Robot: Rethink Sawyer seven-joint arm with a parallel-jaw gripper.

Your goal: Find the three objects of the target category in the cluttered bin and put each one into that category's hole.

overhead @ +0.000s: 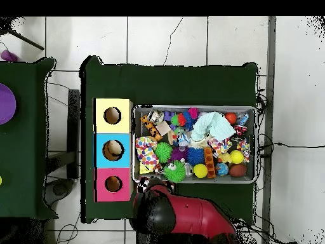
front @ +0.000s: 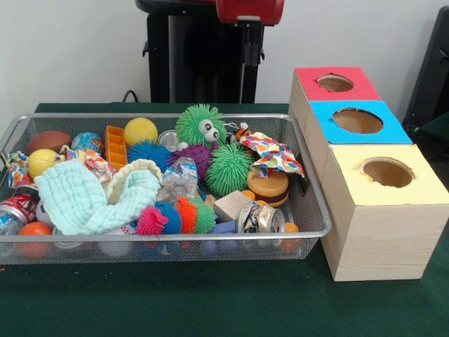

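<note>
Overhead, one wire bin (front: 309,175) of toys, three holed boxes (front: 382,210), claw (front: 249,42) state unclear.

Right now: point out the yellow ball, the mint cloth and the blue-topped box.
yellow ball (front: 140,130): front view, middle of the ball's upper face.
mint cloth (front: 84,200): front view, centre of the folded waffle fabric.
blue-topped box (front: 382,133): front view, blue top panel, just in front of its hole.

green tablecloth (front: 210,302), purple dish (overhead: 5,103), tiled floor (overhead: 165,38)
</note>
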